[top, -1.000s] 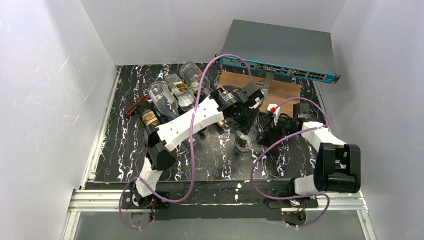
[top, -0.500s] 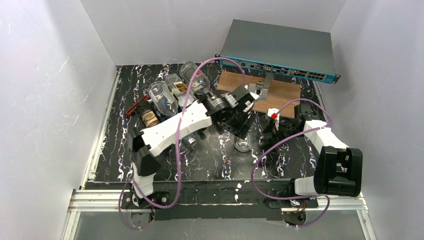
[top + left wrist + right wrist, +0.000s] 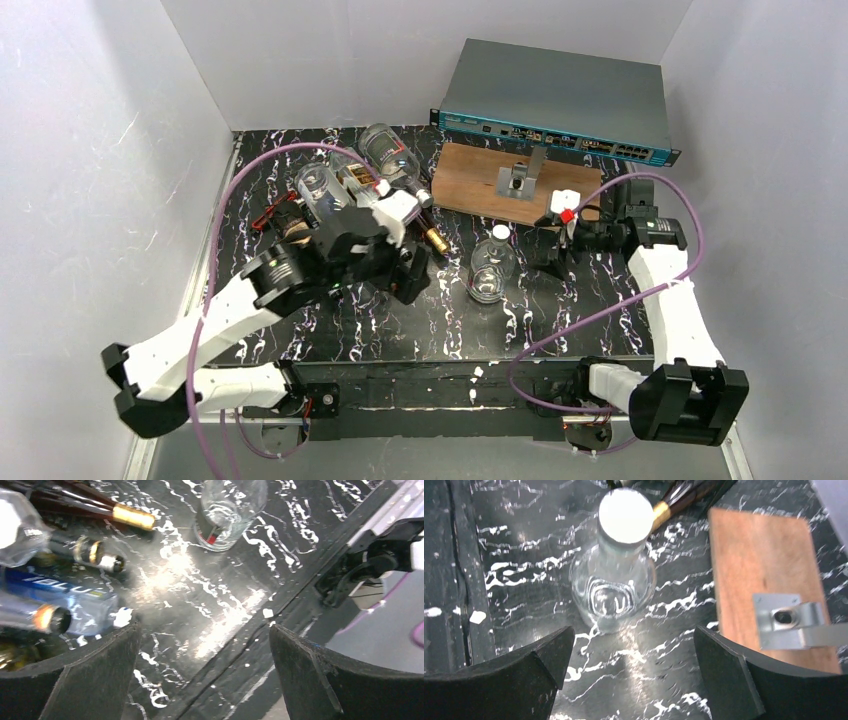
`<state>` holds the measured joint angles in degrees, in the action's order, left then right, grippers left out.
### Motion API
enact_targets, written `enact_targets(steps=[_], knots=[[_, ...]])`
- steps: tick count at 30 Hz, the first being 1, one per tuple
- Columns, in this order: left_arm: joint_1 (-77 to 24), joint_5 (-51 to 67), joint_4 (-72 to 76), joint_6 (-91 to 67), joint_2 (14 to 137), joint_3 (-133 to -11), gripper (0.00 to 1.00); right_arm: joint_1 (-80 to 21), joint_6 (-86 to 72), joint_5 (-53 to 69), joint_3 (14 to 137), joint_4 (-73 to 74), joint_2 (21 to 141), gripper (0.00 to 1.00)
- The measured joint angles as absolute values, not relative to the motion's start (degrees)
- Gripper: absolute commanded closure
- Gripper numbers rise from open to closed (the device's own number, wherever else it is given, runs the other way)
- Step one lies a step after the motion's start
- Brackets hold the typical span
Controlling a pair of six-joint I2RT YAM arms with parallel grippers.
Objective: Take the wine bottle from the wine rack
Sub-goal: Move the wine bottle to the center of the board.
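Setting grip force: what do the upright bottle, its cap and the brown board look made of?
The upright bottle: clear and glossy, glass or hard plastic, cannot tell which; the tabletop pattern shows through it. Its cap: smooth white, probably plastic. The board: matte brown, no glare, likely wood.

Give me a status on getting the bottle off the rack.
Done: a clear bottle stands upright on the table, apart from the rack. In hand: nothing; the left gripper and the right gripper are both open and empty, the right one facing the bottle. Left: probably little, if that bottle was the target; other bottles lie on the table.
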<state>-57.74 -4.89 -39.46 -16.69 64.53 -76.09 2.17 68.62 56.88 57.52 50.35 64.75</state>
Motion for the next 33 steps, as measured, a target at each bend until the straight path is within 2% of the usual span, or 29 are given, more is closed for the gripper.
enact_targets(steps=[3,9,12,16,20,26,30,33], knots=[[-56.6,-6.5,-38.5,-13.3,58.5,-71.0,0.02,-0.8,63.6,56.7,62.0,49.4,64.9,0.02],[-56.4,-10.6,-36.0,-7.1,51.9,-64.7,0.02,-15.4,51.8,50.6,67.0,44.1,67.8,0.02],[-56.4,-11.9,-33.8,-4.5,48.6,-60.1,0.02,-17.5,48.6,47.1,68.6,43.3,70.2,0.02],[-56.4,-13.3,-31.0,-0.9,44.8,-54.8,0.02,-20.0,46.6,43.0,70.1,42.9,72.9,0.08],[-56.4,-14.8,-27.2,1.8,41.6,-50.7,0.02,-22.6,46.1,41.4,70.1,43.1,73.5,0.21],[-56.4,-15.9,-23.3,5.0,39.7,-46.8,0.02,-22.9,46.2,39.9,70.1,43.4,73.5,0.49],[-56.4,-16.1,-22.4,6.3,39.7,-46.4,0.02,-22.8,46.7,38.6,70.1,43.5,73.5,0.73],[-56.4,-16.1,-22.3,7.0,39.7,-46.4,0.02,-22.3,45.5,38.7,70.4,44.0,73.6,0.84]])
